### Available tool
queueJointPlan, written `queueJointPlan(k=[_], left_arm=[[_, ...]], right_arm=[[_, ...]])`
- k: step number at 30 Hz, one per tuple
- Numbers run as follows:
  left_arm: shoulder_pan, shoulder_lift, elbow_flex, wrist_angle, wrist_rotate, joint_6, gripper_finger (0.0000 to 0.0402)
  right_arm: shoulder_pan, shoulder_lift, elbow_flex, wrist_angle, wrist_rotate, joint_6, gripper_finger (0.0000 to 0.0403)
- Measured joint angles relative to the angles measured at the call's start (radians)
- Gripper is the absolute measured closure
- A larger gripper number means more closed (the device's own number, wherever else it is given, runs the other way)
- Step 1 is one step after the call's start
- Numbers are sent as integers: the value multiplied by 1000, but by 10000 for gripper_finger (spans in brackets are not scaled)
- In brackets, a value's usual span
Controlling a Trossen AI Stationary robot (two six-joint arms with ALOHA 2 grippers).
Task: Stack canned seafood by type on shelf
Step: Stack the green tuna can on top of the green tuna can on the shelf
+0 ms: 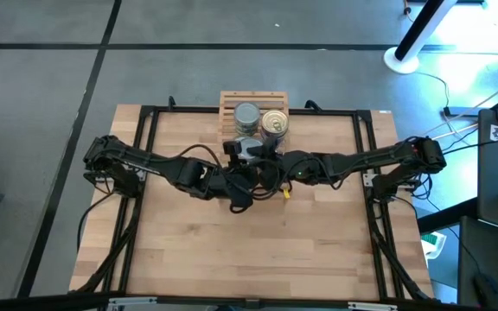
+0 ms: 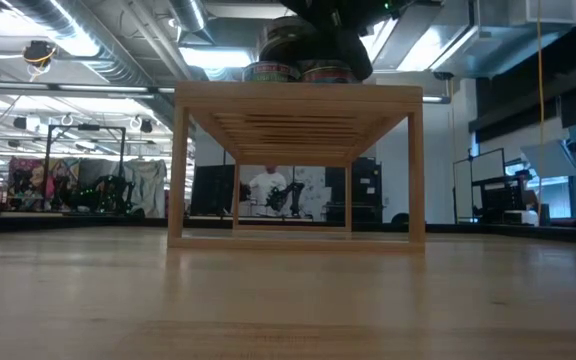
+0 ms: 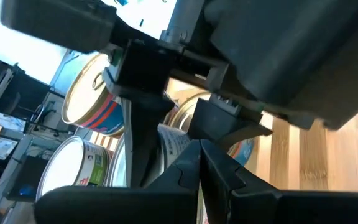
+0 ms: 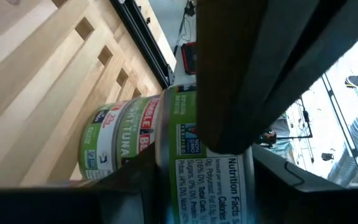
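The light-wood shelf (image 1: 253,108) stands at the table's far middle, with a silver-topped can (image 1: 246,115) and a gold-topped can (image 1: 275,123) of the canned seafood on its slats. In the low view the cans (image 2: 298,70) stand stacked on the shelf top (image 2: 298,92). My right gripper (image 1: 253,149) is at the shelf's near edge, shut on a green-labelled can (image 4: 204,162). Close behind it is my left gripper (image 3: 201,165), shut with nothing between its fingers. Past them stand a gold-topped blue-and-red can (image 3: 89,90) and a green-labelled can (image 3: 79,165). My right gripper pinches the green-labelled can between its two fingers, which stand at the can's two flat ends, so the label wall (image 4: 222,180) faces the wrist. The fingers come nearly level from the table's near right. The can lies flat, above the slats. Whether my left gripper touches anything, I cannot tell.
Another green-labelled tuna can (image 4: 114,140) stands on the slats just beyond the held one. A black frame (image 1: 145,121) runs around the wooden tabletop (image 1: 249,250), which is bare on its near half. People and equipment show in the room behind the shelf.
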State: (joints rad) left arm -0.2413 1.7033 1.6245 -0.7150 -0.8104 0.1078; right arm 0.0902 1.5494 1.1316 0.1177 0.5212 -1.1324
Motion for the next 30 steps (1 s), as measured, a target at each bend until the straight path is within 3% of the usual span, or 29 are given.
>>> queueJointPlan(k=[21,30], left_arm=[[22,0,0,1,14,23,396],[23,0,0,-1,19,26,396]], right_arm=[[-14,0,0,6,-33,2,227],[-14,25,0,47,5,2,161]])
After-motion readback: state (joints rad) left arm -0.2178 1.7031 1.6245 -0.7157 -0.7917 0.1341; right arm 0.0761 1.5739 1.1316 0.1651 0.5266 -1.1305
